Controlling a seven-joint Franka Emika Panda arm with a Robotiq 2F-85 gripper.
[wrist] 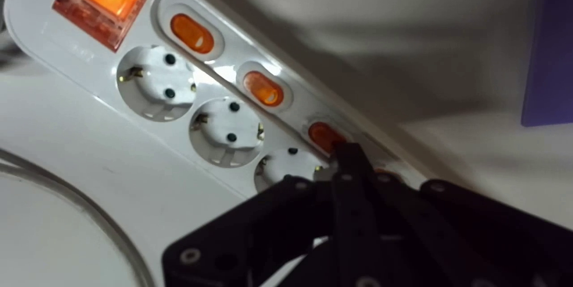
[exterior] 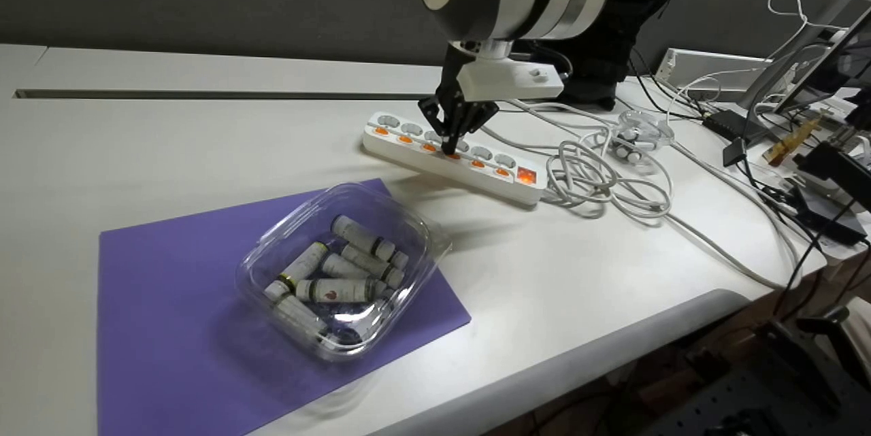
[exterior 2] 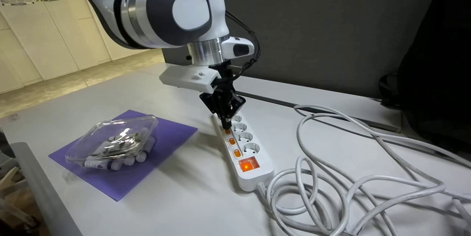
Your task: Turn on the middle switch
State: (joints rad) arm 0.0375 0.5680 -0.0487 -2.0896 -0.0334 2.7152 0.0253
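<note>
White desk [exterior: 218, 143] holds our power strip [exterior: 469, 174], grey partition [exterior: 204, 1] behind. Gripper [wrist: 351, 152] closed, empty, tips over what we take as the middle rocker switch [wrist: 323, 134], third from the lit main switch [wrist: 104, 2]; contact unclear. We judge it's the pressing step; next, push firmly down.

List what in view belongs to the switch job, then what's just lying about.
Belongs to the job:
gripper, shut
small orange switches, the target among them
white power strip

Just lying about:
purple sheet
clear plastic box
small bottles
</note>
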